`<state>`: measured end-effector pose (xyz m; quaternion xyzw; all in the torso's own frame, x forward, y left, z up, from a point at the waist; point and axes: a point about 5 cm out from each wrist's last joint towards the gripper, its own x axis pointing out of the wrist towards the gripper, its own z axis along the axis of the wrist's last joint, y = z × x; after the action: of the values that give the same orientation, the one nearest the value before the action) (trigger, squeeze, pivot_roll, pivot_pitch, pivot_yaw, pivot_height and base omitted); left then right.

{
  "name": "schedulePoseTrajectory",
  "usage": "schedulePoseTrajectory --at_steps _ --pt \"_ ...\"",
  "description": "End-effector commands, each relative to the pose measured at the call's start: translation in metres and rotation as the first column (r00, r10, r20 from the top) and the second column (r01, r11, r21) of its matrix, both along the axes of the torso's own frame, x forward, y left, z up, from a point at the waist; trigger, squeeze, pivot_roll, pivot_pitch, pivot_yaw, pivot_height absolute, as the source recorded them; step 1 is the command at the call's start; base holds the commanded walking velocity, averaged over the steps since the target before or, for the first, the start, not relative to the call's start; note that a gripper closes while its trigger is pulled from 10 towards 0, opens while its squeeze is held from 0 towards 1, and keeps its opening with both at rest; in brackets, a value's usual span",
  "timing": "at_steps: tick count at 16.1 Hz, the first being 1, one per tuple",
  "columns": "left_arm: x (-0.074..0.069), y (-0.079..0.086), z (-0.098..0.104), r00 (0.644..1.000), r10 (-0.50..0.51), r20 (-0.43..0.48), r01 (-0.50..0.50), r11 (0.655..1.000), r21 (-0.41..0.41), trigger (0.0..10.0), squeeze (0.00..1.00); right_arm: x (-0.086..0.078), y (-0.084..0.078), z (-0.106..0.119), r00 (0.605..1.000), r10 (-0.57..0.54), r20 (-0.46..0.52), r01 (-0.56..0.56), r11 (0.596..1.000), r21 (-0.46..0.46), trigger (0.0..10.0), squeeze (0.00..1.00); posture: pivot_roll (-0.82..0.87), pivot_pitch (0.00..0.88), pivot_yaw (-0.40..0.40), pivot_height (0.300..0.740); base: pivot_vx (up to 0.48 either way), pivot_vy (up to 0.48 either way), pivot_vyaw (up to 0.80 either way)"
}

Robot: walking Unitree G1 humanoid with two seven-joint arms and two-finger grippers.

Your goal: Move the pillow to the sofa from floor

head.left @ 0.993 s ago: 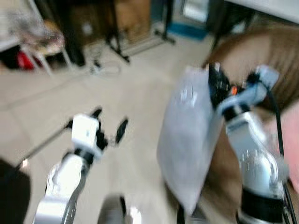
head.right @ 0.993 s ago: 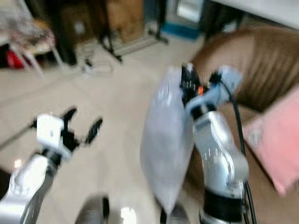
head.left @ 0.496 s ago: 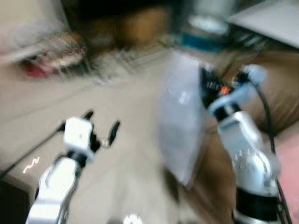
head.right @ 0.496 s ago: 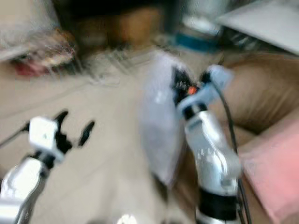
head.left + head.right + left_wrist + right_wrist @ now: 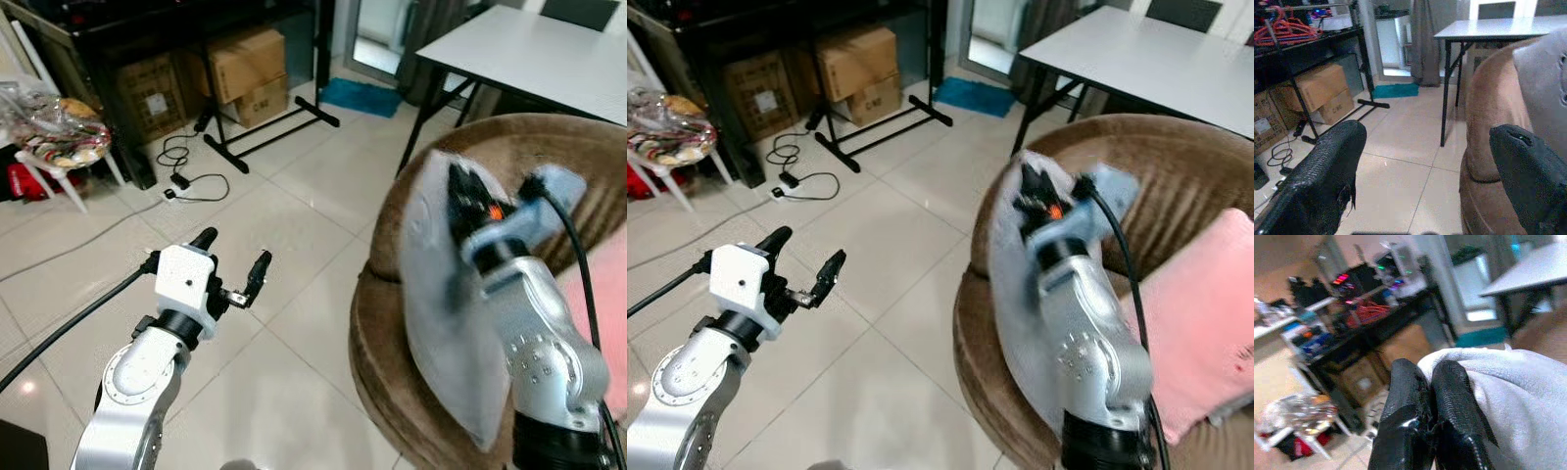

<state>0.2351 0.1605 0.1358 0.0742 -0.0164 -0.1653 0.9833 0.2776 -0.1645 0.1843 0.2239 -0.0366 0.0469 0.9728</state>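
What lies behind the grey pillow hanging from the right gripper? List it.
Behind the grey pillow, pinched in the right gripper, are the brown sofa and a pink cushion on its seat. The seat area directly behind the pillow is covered.

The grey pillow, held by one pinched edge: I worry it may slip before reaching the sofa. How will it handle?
Probably soft and floppy: the grey pillow hangs long below the right gripper, which pinches only a fold of its cover. Likely light for its size, since that small pinch carries it. It may swing over the brown sofa rather than slip.
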Motion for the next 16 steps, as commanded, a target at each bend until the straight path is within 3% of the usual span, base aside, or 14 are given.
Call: schedulePoseTrajectory --at_steps 1,5,7,13,16 --pt "0.001 0.003 -0.007 0.999 0.027 -0.034 -0.026 0.999 0.031 10.0 0.00 -0.002 0.003 0.008 0.999 0.008 0.053 -0.007 1.000 -0.024 10.0 0.00 -0.04 0.000 -0.006 0.740 0.000 0.000 0.00" --pt "0.005 0.003 -0.007 0.998 0.055 -0.014 -0.054 0.996 0.064 10.0 0.00 -0.009 0.010 -0.021 0.999 -0.006 -0.043 0.002 0.996 -0.091 10.0 0.00 -0.05 0.000 -0.001 0.740 0.000 0.000 0.00" --pt "0.008 0.002 -0.007 0.998 0.057 -0.018 -0.056 0.996 0.069 10.0 0.00 -0.011 0.005 -0.036 0.994 -0.044 -0.095 0.034 0.995 -0.097 10.0 0.00 -0.05 0.000 -0.001 0.740 0.000 0.000 -0.78" --pt "0.010 0.001 -0.006 0.997 0.080 -0.017 -0.079 0.996 0.031 10.0 0.00 -0.013 0.001 -0.050 0.985 -0.081 -0.150 0.068 0.993 -0.095 10.0 0.00 -0.05 0.000 0.004 0.740 0.000 0.000 -0.80" --pt "0.012 0.002 -0.006 0.995 0.095 -0.017 -0.094 0.995 0.018 10.0 0.00 -0.011 0.008 -0.052 0.987 -0.044 -0.154 0.024 0.991 -0.129 10.0 0.00 -0.05 0.000 0.001 0.740 0.000 0.000 0.00"
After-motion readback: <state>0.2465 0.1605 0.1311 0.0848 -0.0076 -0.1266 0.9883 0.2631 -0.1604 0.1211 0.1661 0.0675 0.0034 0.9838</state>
